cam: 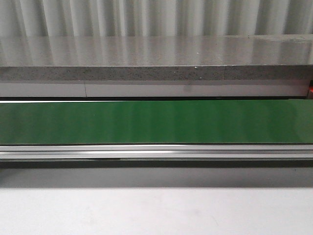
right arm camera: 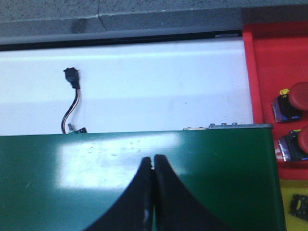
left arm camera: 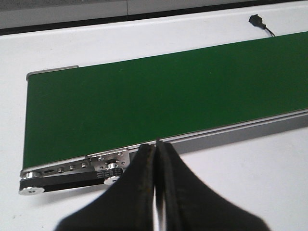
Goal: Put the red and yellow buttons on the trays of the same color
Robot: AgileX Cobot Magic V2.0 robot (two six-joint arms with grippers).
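One green conveyor belt (cam: 156, 121) runs across the bench, and nothing rides on it. Two grippers show, one per wrist view: the left gripper (left arm camera: 156, 144) and the right gripper (right arm camera: 152, 159), each with its two fingers pressed together. One red tray (right arm camera: 269, 72) sits past the belt's end, with two red buttons (right arm camera: 298, 94) (right arm camera: 302, 139) in it near its edge. One yellow tray (right arm camera: 288, 190) shows only as a corner, carrying one small dark item (right arm camera: 301, 204) too cut off to identify. One loose cable with a black plug (right arm camera: 71, 77) lies on the white bench top; the same plug appears in the left wrist view
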